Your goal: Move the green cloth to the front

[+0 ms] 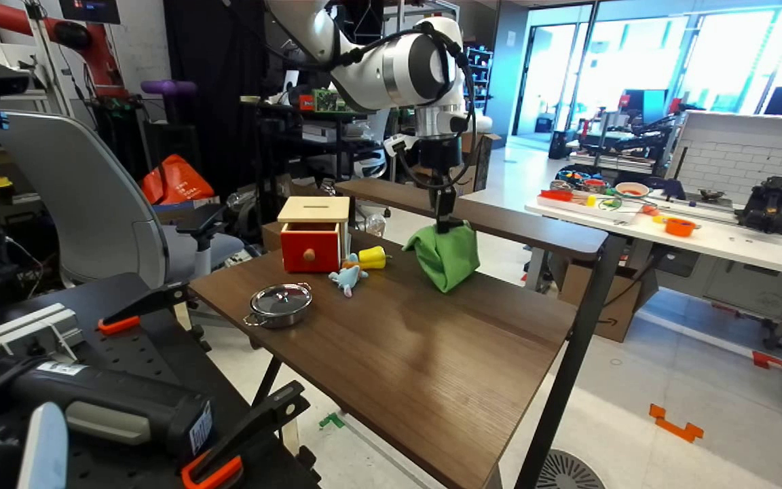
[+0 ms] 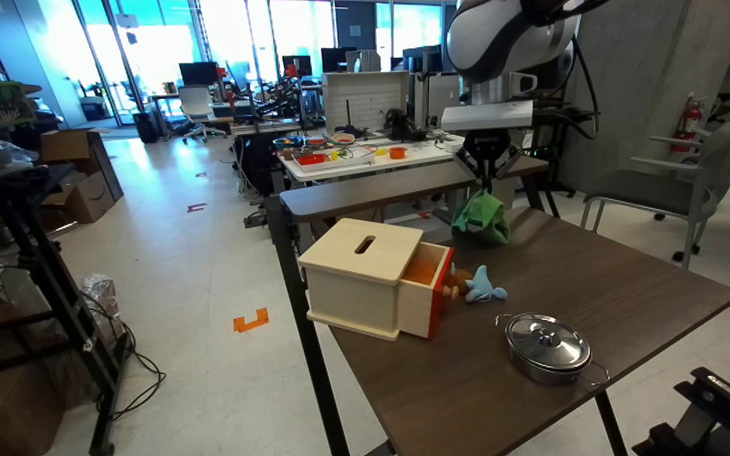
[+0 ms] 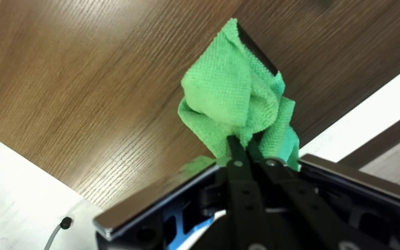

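Currently the gripper (image 3: pixel 244 140) has its fingers (image 3: pixel 235 151) clamped on the green cloth (image 3: pixel 224 93) near the edge of the bench (image 1: pixel 391 367) beside the raised board (image 1: pixel 520 229). By a corner, a wooden box (image 2: pixel 352 294) has its drawer (image 2: pixel 416 310) open; near the opposite edge, a lid (image 2: pixel 536 342) covers the pot (image 2: pixel 539 372).

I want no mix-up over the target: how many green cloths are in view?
1: the green cloth, pinched in the gripper over the brown table. Others may be hidden.

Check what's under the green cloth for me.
In the wrist view, brown tabletop shows beside the green cloth, plus a dark strip along one edge that I can't identify. Anything directly beneath is covered by the folds.
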